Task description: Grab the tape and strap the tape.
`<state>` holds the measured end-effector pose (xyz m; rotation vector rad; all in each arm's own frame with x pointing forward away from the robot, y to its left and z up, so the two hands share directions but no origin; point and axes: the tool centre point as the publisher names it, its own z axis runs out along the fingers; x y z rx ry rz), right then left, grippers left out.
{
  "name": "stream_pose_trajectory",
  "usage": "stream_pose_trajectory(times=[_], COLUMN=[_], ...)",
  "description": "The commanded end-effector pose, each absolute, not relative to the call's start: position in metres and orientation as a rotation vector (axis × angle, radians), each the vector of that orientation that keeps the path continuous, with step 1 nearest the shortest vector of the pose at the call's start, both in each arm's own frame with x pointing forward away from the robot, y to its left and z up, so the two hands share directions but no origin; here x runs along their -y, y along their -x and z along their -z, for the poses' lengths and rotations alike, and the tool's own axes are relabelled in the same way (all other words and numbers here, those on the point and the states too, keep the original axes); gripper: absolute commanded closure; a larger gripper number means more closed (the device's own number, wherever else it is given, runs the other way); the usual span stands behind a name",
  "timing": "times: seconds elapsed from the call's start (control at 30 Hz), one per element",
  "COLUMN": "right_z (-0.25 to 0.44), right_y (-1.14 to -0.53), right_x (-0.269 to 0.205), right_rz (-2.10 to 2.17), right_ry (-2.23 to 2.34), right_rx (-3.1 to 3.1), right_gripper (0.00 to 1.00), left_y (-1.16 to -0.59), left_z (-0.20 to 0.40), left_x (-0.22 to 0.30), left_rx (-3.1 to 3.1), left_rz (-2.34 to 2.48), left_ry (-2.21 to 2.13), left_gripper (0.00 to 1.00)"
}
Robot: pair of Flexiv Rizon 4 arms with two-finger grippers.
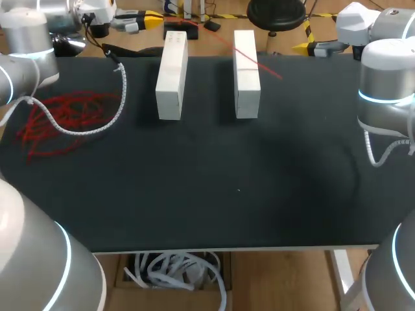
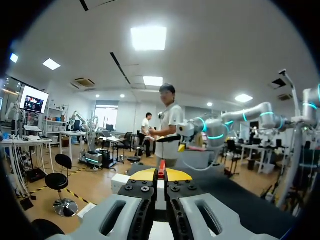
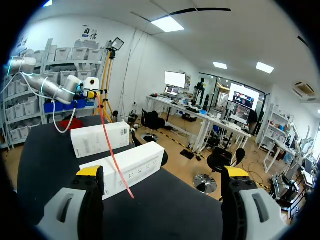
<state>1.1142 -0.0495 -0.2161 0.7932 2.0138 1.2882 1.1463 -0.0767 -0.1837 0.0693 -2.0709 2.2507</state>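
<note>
Tape [image 1: 249, 57], a thin red strip, runs from our left gripper [image 2: 161, 176] slantwise across the top of the right white box [image 1: 246, 81] and ends just past it, low over the black table [image 1: 214, 194]. We cannot tell whether the loose end touches the surface. We judge the strip to be very light and springy, stiff enough to hold itself out in the air, so it will likely flex, twist or flutter when pulled. It may be sticky on one face, but the views do not show that. We think the best hold is on the free stretch beyond the right box, near the loose end, pinched flat across its width.

Our left gripper, off the table's far left corner, is closed tip to tip on the strip's other end, which shows as a red sliver between the yellow pads. Our right gripper [image 3: 162, 172] is spread wide and holds nothing, and the strip lies ahead of it.

The left white box [image 1: 172, 78] stands parallel to its neighbour, apart from it, and the strip does not cross it. A tangle of red strands [image 1: 61, 120] lies on the table's left side.
</note>
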Motion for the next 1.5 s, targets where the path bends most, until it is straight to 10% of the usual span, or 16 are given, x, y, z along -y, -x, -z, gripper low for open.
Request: stream_pose_trajectory(times=[0.03, 1.5], right_z=[0.216, 0.216], right_y=[-1.114, -1.114], right_x=[0.050, 0.050], right_rz=[-1.289, -1.289], right_ry=[-0.793, -0.793], right_rx=[-2.014, -2.014], right_gripper=[0.00, 0.00], left_y=[-1.134, -1.136], left_z=[0.162, 0.138], left_x=[0.080, 0.129], left_rx=[2.269, 1.952], left_rz=[-2.381, -2.499], left_ry=[-0.622, -0.551], left_gripper=[1.00, 1.00])
